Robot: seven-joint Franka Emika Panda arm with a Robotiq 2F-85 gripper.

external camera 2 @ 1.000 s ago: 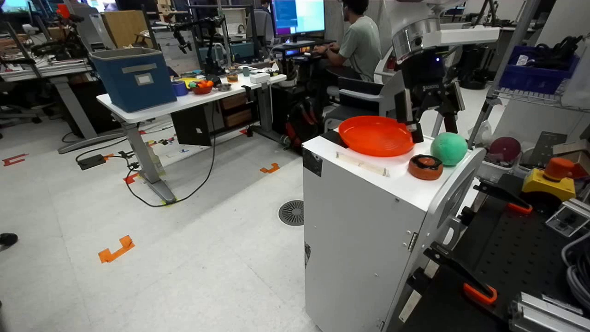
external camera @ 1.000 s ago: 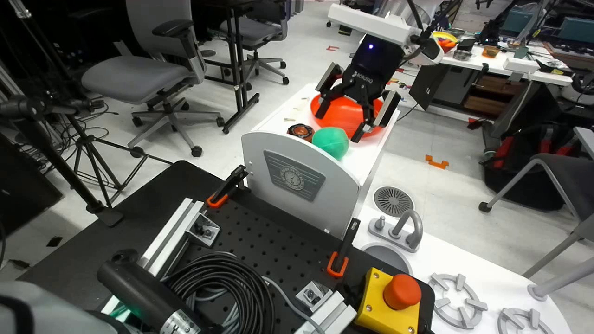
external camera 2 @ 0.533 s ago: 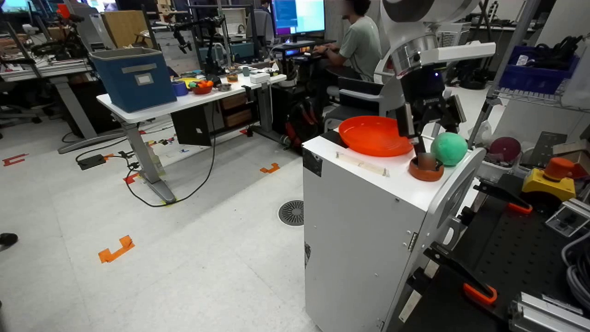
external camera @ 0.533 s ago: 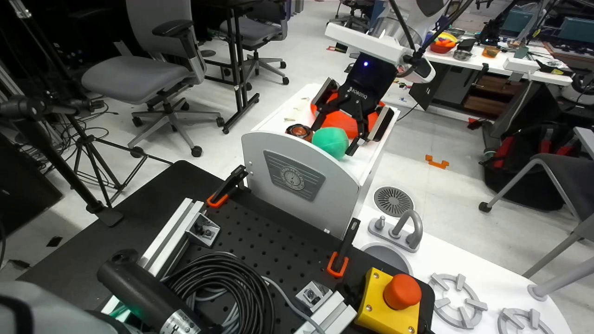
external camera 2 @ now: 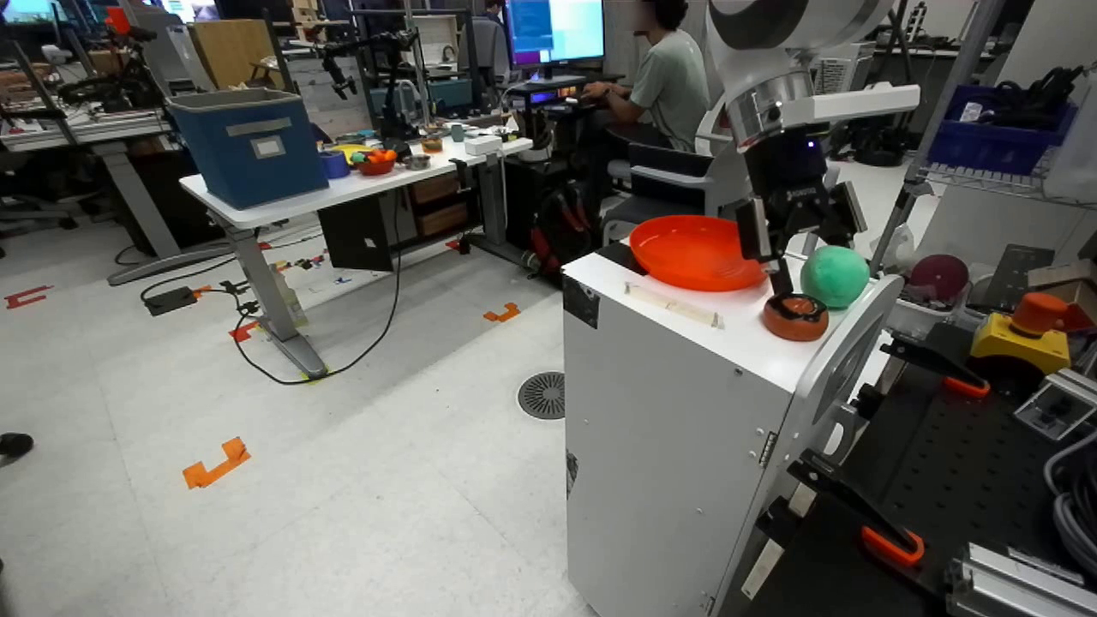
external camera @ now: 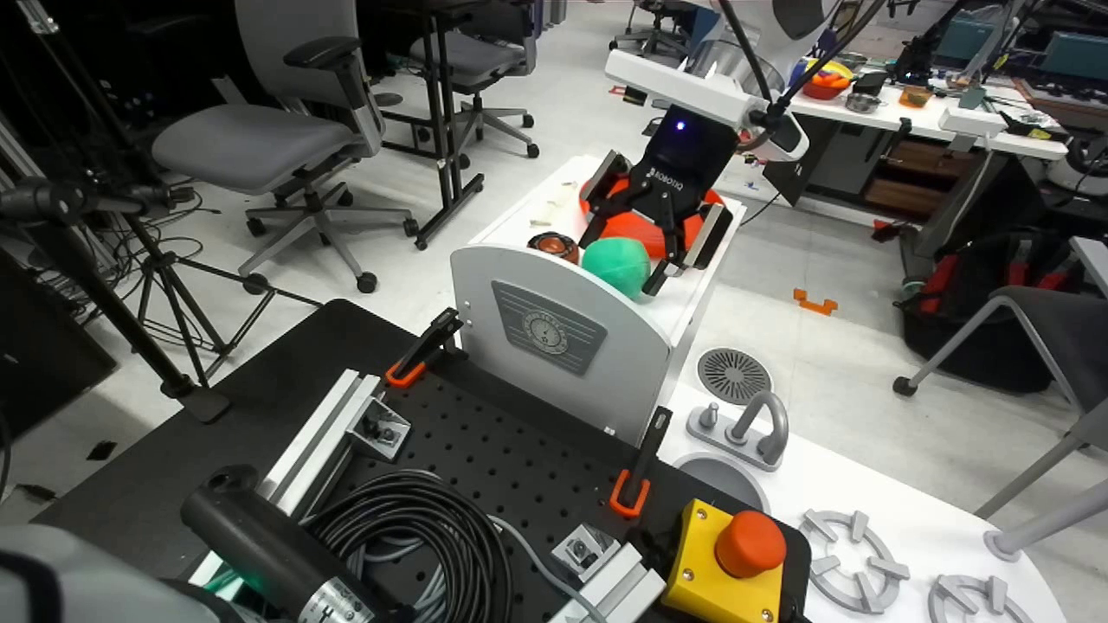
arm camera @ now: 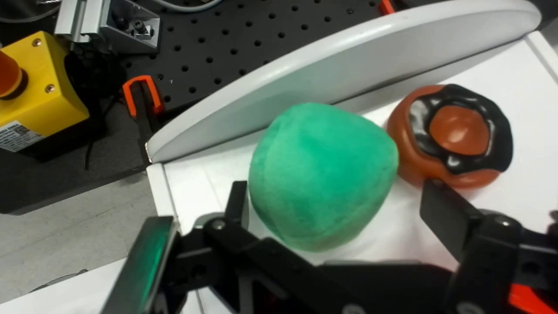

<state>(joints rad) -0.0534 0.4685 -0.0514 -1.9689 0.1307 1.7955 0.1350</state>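
Green ball (arm camera: 322, 176), resting on the white cabinet top (arm camera: 532, 113) close to the curved gray end panel (arm camera: 348, 67); the gripper (arm camera: 338, 203) points down beside it, its fingers spread wide. Wrist view, from left to right: a red-orange button (arm camera: 8, 74) on a yellow box (arm camera: 43, 93); an orange-and-black clamp (arm camera: 143, 98) at the edge of the black perforated board (arm camera: 244, 37); one fingertip (arm camera: 237, 200), next to the ball's left margin, contact not discernible; the ball itself, in front of the gap between the fingers; and a brown round object (arm camera: 460, 131) with a wavy black ring on its upper face, just beside the ball. The opposite fingertip (arm camera: 444, 218) overlaps the lower margin of the brown object in this view; whether the two touch cannot be determined. In an exterior view, the same cabinet top carries, from left to right, a pale strip of tape (external camera 2: 674, 306), a shallow red dish (external camera 2: 698, 253), the brown object and the ball.
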